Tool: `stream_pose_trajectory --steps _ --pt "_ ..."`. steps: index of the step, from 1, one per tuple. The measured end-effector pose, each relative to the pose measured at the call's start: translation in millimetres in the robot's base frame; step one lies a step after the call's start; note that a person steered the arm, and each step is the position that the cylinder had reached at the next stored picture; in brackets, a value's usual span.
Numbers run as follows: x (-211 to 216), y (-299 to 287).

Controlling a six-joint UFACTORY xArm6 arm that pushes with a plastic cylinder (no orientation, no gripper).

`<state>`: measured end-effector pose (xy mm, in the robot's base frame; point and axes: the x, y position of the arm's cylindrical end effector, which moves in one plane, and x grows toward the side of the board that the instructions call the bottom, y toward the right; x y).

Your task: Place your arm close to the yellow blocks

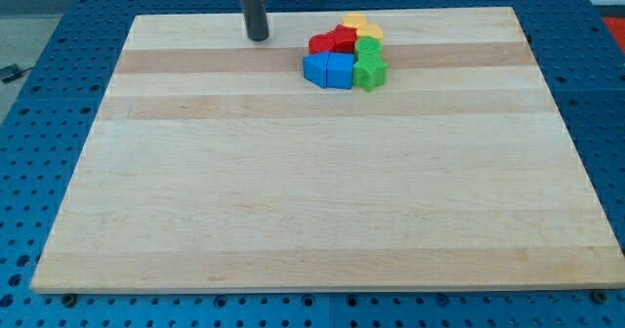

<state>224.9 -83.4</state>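
Observation:
The yellow blocks (363, 27) sit at the top of a tight cluster near the view's top, right of centre; their shapes are partly hidden by the other blocks. Below them are two red blocks (332, 43), two green blocks, one a star (369, 71), and two blue blocks (327, 70). My tip (258, 37) is at the end of the dark rod, to the view's left of the cluster, roughly level with the red blocks and apart from every block.
The wooden board (322, 191) lies on a blue perforated table (39, 123). The board's top edge runs just behind the cluster and the rod.

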Motion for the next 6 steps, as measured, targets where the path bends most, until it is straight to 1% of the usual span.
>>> stream_pose_trajectory --steps 1,2,4,5,6 --pt "-26 45" --pt "-32 82" --pt "-10 172" --pt "5 174" --pt "18 144"
